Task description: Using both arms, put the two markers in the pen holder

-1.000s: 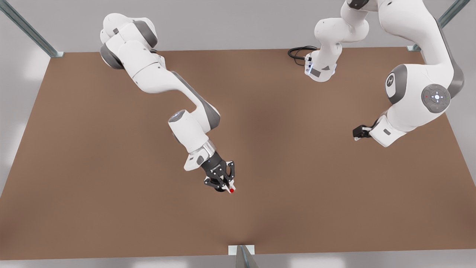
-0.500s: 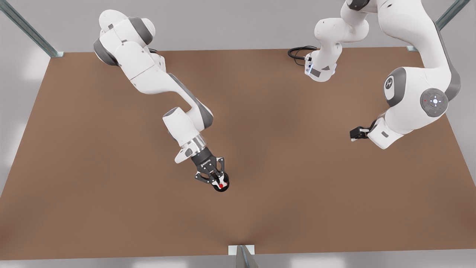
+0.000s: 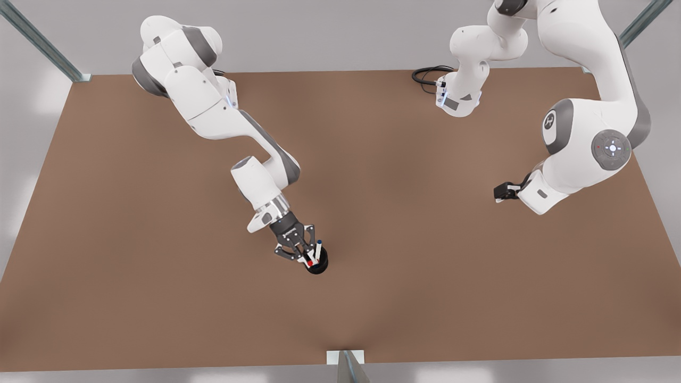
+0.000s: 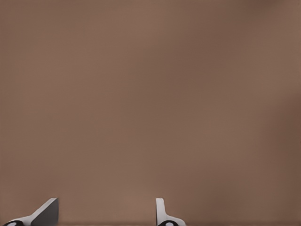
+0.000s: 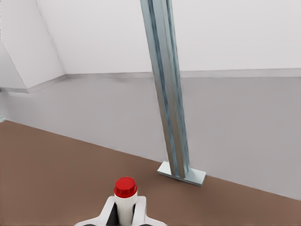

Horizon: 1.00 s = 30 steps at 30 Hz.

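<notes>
The black pen holder [image 3: 318, 266] stands on the table near the middle front. A blue-capped marker [image 3: 318, 249] sticks up out of it. My right gripper [image 3: 303, 255], on the arm at the front view's left, hangs just over the holder's rim, shut on the red-capped marker [image 3: 309, 263]. In the right wrist view the red cap [image 5: 125, 187] pokes up between the fingers [image 5: 107, 213]. I cannot tell whether its lower end is inside the holder. My left gripper [image 3: 503, 191] waits at the front view's right, open over bare table, fingertips [image 4: 47, 212] apart.
The brown table [image 3: 404, 266] is bare around the holder. A metal post [image 3: 348, 367] stands at the front edge, seen also in the right wrist view as a post [image 5: 169, 94]. A black cable [image 3: 425, 77] lies at the back near the arm's base.
My right gripper has carried the red marker toward the front view's left, onto the holder's rim, uncovering the blue marker in the holder. The left arm has drifted slightly toward the front view's left.
</notes>
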{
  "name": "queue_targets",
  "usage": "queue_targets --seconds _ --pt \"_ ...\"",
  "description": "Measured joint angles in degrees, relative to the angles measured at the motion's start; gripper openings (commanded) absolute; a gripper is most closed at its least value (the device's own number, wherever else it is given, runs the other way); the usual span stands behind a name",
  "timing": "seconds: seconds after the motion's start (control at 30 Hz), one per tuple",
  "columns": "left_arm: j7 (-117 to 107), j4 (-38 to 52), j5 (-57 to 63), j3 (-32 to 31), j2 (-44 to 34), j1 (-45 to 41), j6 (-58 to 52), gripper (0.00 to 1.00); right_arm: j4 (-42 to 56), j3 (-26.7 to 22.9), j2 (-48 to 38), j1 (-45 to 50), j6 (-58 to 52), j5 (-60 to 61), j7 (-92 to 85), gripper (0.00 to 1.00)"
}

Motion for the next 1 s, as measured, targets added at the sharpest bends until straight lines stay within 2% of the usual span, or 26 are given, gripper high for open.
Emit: queue_targets --seconds 0.1,0.13,0.17,0.37,0.47,0.53,0.63,0.67,0.7,0.73,0.77,0.87,1.0 --pt "-0.09 -0.04 0.0 0.0 0.19 0.0 0.04 1.0 -1.41 0.07 0.49 0.03 0.16 -0.1 -0.14 0.24" --pt "-0.12 -0.04 -0.01 0.0 0.22 0.0 0.05 1.0 -2.03 0.07 0.76 0.0 0.17 -0.09 -0.22 0.37" --pt "-0.14 -0.05 -0.01 0.0 0.26 0.0 0.06 1.0 -2.71 0.07 1.18 0.03 0.16 -0.04 -0.33 1.0" --pt "-0.27 0.01 -0.01 0.0 0.31 -0.01 0.09 1.0 -3.43 0.07 1.83 -0.07 0.13 0.03 -0.81 1.0" --pt "-0.32 0.03 0.02 0.0 0.3 0.0 0.1 1.0 0.96 -0.32 0.44 -1.66 -1.54 -0.18 -1.24 1.0" --pt "-0.34 0.04 0.09 0.0 0.17 0.0 0.08 1.0 8.56 -0.34 -4.14 -5.46 -10.23 -1.1 -1.76 1.0" --pt "-0.35 0.1 0.27 0.11 -0.29 0.21 -0.02 1.0 11.36 0.13 -19.23 -16.02 -32.66 -2.09 -2.32 1.0" --pt "-0.34 0.33 0.31 0.14 -0.38 0.31 -0.04 1.0 8.96 -1.88 -24.41 -18.64 -40.36 -1.67 -2.53 1.0" --pt "-0.31 0.82 0.34 0.16 -0.53 0.46 -0.08 1.0 7.23 -7.87 -28.03 -16.97 -48.14 -0.27 -2.78 1.0" --pt "-0.17 1.13 0.36 0.29 -1.24 0.58 -0.17 1.0 6.42 -13.37 -29.8 -14.3 -55.46 0.82 -3.01 1.0" --pt "-0.03 1.27 0.39 0.64 -2.54 0.63 -0.44 1.0 5.97 -15.97 -30.69 -13.1 -61.88 1.63 -3.2 1.0" --pt "0.34 1.67 1.11 0.96 -5.45 1.0 -1.62 1.0 6.26 -17.98 -31.14 -10.71 -76.57 3.02 -3.66 1.0" --pt "0.73 2.21 1.74 0.89 -5.58 0.21 -2.99 1.0 8.69 -18.66 -28.31 -9.34 -86.05 3.71 -4.21 1.0"
